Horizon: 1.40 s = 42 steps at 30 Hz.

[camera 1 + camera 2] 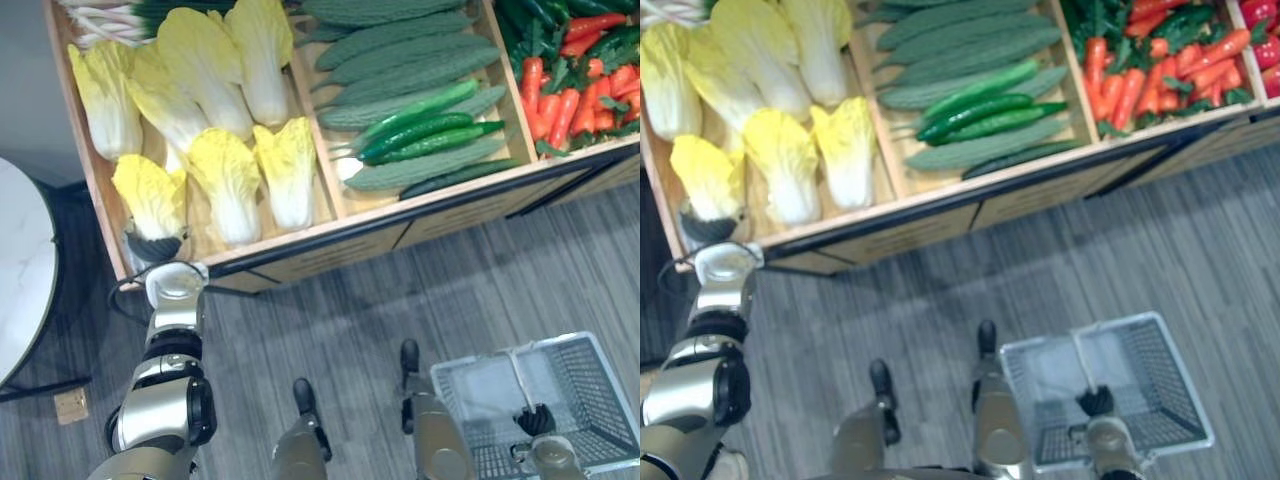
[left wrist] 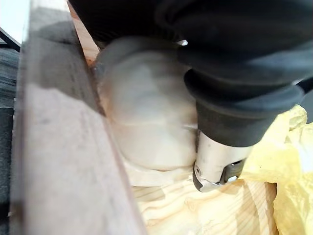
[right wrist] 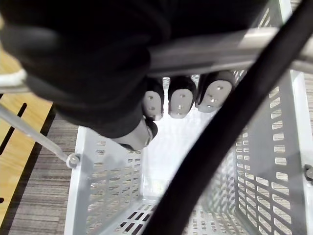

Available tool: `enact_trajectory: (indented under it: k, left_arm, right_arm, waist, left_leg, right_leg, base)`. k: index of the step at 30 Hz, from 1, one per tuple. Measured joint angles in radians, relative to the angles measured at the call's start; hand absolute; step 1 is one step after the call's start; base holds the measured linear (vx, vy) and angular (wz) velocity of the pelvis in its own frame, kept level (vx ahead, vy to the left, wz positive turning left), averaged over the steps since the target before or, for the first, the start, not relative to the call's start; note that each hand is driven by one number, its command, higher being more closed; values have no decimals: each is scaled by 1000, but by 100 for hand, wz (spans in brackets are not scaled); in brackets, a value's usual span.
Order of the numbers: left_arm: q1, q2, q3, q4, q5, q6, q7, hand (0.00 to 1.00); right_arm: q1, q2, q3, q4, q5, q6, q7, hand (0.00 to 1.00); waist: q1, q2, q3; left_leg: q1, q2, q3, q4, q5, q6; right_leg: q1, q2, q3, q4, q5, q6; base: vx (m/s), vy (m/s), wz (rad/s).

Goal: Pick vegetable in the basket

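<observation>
A wooden display crate [image 1: 300,240] holds several yellow-white cabbages. My left hand [image 1: 157,246] reaches over the crate's front left corner and sits at the white base of the nearest cabbage [image 1: 150,195]. In the left wrist view the hand's dark cover [image 2: 234,58] lies against that pale cabbage base [image 2: 146,112], just inside the crate rim [image 2: 54,122]. My right hand [image 1: 535,420] hangs low at the right, shut on the metal handle [image 3: 220,49] of a grey plastic basket [image 1: 590,390]. Nothing lies in the basket.
Beside the cabbages are compartments of green cucumbers and bumpy gourds [image 1: 420,130], then red peppers with greens [image 1: 570,90]. A white round table [image 1: 20,270] stands at the left, with a small cardboard box [image 1: 72,404] on the grey plank floor.
</observation>
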Motion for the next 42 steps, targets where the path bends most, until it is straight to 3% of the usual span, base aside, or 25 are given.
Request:
enact_trajectory:
  k: [5,17,26,33,42]
  left_arm:
    - [-12,-5,-60,5,16,7,-13,100]
    - [-4,-30,-81,-15,8,15,-40,100]
    - [242,-202,-100,-514,5,0,5,100]
    - [407,-322,-98,-774,10,-62,66,100]
    - [533,-394,-123,-988,57,-73,93,100]
  right_arm:
    - [-2,1,33,0,0,-6,2,100]
    - [-1,15,40,8,-3,-1,13,100]
    - [31,47,-15,1,-15,6,14,100]
    - [106,53,-49,5,-24,14,15,100]
    - [157,62,-59,34,-24,22,15,100]
  waist:
    - [0,-6,7]
    - [-3,-16,14]
    - [-2,-11,-7]
    - [-3,7,-128]
    - [9,8,-215]
  left_leg:
    - [0,-6,-22,4,3,4]
    - [49,-7,-21,5,2,4]
    - [93,-7,-26,6,1,4]
    - [126,-5,-25,6,-9,4]
    - [148,-4,2,-10,-14,-1]
  right_leg:
    - [14,-9,-15,-2,0,1]
    - [65,-10,-13,-6,2,3]
    - [113,-9,-16,-6,2,2]
    - [152,-7,-14,-20,1,2]
    - [168,-2,10,-39,6,10]
  base:
    - [-26,10,10]
    - [2,1,0]
    - [-8,-1,0]
    - [0,0,0]
    - [-8,-2,-6]
